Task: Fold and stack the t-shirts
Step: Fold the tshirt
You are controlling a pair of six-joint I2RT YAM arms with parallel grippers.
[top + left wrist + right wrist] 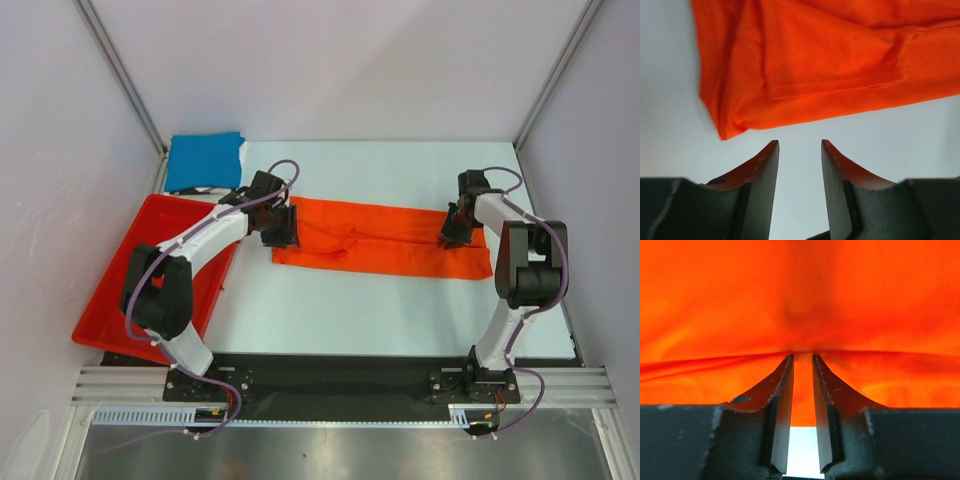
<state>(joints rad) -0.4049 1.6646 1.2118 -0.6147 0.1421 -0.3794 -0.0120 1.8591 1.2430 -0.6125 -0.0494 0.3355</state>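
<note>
An orange t-shirt (385, 240) lies folded into a long band across the middle of the white table. My left gripper (283, 226) is at its left end. In the left wrist view the left gripper (800, 145) is open and empty, just short of the shirt's corner (730, 131). My right gripper (455, 231) is on the shirt's right end. In the right wrist view the right gripper (802, 356) has its jaws nearly together, opening over a ridge of orange cloth (800, 300). A folded blue t-shirt (205, 160) lies at the back left.
A red bin (150, 262) stands at the table's left edge, under the left arm. Grey walls and frame posts close in the table on the left, back and right. The black base rail (340, 375) runs along the near edge.
</note>
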